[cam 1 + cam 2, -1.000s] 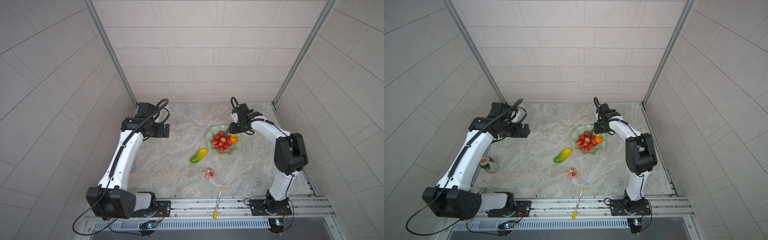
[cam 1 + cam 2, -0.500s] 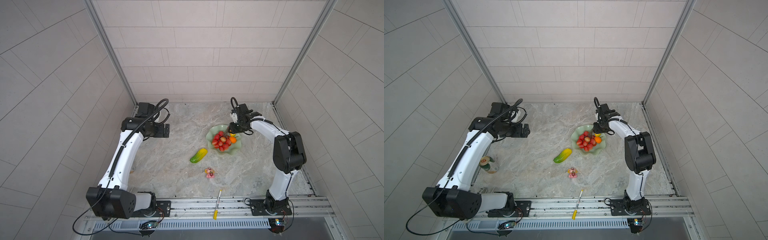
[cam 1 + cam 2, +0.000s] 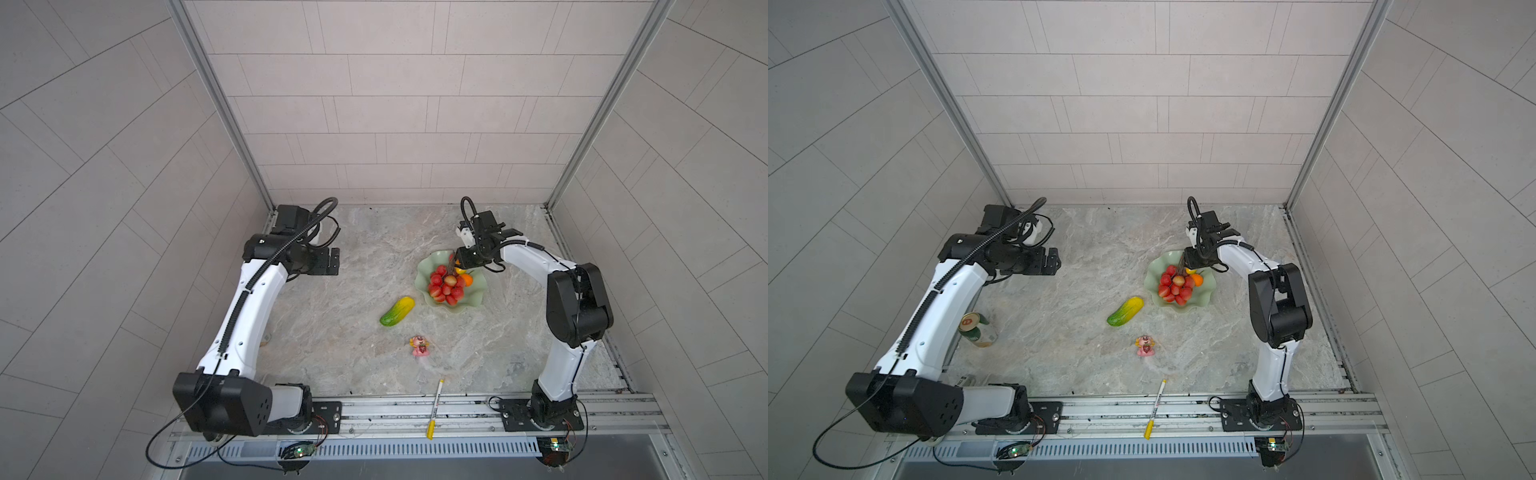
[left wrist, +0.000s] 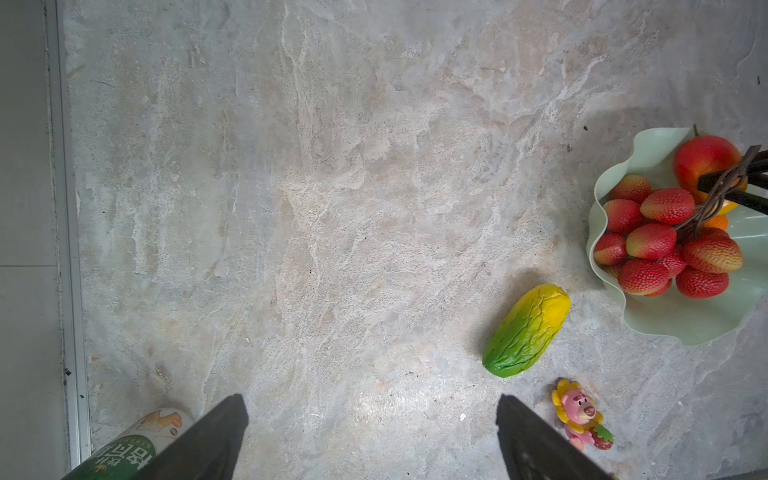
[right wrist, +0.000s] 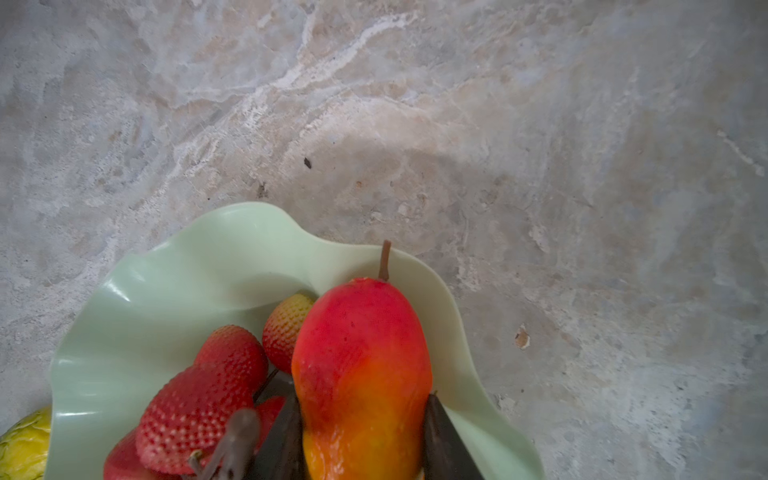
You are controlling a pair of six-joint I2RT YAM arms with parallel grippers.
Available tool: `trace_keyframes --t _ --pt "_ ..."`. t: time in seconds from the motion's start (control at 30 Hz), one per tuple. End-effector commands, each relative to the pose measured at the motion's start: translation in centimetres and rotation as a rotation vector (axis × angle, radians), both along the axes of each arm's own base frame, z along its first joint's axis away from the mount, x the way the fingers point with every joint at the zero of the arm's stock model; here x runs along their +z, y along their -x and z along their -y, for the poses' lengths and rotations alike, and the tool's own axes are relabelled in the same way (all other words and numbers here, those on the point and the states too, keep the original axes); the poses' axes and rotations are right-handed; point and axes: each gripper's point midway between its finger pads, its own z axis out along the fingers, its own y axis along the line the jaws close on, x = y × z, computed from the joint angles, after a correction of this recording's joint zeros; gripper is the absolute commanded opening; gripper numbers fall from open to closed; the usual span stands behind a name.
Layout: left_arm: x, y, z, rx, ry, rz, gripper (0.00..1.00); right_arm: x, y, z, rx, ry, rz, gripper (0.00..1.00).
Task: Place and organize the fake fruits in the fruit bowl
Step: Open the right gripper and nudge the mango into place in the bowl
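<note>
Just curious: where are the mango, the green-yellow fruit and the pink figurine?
mango (image 5: 361,374), right wrist view, on its red-orange middle.
green-yellow fruit (image 3: 397,311), in a top view, on its middle.
pink figurine (image 4: 579,409), left wrist view, on its face.

Green can bears partly hidden Chinese characters.

The place is a robotics lab test cell. Grey tile-patterned wall panels close in a marble-look tabletop on three sides, joined by aluminium corner posts. A left arm and a right arm, both white and black, are bolted to an aluminium rail at the front edge, with a bare circuit board lit green below it. On the tabletop sits a fruit bowl holding a fake red lychee bunch.
</note>
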Motion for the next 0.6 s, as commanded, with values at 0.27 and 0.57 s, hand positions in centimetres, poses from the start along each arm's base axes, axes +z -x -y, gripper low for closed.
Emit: trace_keyframes --t 0.27,0.57 --pt "0.69 -0.37 0.27 -0.013 0.002 0.018 1.00 1.15 0.58 -1.40 0.077 -0.028 0.045 0.15" --pt "0.55 -0.30 0.27 -0.013 0.003 0.016 1.00 1.48 0.65 -1.09 0.076 0.001 0.047 0.37"
